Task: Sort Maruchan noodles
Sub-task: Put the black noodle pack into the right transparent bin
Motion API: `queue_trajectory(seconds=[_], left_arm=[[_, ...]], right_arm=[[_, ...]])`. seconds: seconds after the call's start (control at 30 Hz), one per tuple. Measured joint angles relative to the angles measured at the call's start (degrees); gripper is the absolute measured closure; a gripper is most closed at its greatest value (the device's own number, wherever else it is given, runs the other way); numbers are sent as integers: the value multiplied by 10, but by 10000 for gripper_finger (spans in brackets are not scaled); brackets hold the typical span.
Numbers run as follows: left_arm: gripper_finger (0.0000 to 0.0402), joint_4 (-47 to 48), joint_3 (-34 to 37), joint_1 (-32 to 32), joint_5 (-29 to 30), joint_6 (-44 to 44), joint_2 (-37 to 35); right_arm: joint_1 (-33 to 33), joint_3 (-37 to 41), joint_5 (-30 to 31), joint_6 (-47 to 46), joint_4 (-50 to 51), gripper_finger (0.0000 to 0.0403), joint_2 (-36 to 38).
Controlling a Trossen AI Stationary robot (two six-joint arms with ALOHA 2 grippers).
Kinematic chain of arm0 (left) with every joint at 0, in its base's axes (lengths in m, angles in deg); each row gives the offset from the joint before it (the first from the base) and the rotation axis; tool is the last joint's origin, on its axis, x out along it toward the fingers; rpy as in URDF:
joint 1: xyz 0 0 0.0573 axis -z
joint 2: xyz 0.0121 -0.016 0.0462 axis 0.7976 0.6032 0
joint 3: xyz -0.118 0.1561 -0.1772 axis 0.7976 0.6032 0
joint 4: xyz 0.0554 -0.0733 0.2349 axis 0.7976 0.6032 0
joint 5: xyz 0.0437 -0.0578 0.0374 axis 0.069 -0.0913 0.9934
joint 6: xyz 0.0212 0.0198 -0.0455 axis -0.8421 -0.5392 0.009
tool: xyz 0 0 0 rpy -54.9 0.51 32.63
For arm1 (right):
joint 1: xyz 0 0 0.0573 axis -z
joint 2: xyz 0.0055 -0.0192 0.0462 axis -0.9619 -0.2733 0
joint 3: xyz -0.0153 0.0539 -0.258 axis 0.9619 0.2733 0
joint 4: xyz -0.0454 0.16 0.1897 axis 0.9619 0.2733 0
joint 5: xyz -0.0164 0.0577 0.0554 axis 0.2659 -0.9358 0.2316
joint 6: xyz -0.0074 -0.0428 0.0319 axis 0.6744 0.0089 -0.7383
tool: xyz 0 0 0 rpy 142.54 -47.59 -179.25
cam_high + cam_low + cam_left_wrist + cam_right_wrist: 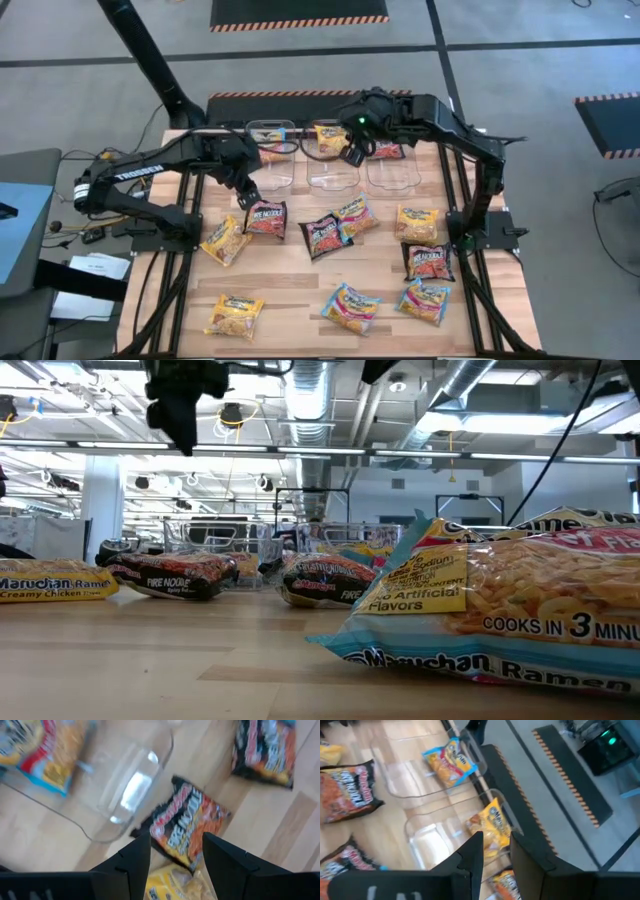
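Three clear plastic bins [333,170] line the wooden surface [300,290] far edge; glossy ramen packets [345,306] lie scattered in front. Right pincer [353,150] over middle bin, fingers slightly apart, yellow packet [492,827] beyond them, partly hidden. Left pincer [247,196] spread, empty, above dark maroon packet [186,822]. Left-bin packet [450,762] blurred.

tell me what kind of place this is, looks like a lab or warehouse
Probably an open industrial-style robotics lab: exposed ceiling ducts and strip lights overhead, hazard-striped floor mats on grey floor, and a wooden table strewn with ramen packets between two arms.
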Motion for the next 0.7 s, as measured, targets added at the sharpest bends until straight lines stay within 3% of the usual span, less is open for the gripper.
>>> queue_trajectory(seconds=[0.47,0.7], left_arm=[[236,-37,92,38,-11,198,0],[236,-90,138,43,-14,240,0]], right_arm=[[-45,0,0,-144,61,282,-4],[-62,0,0,-183,61,282,-4]])
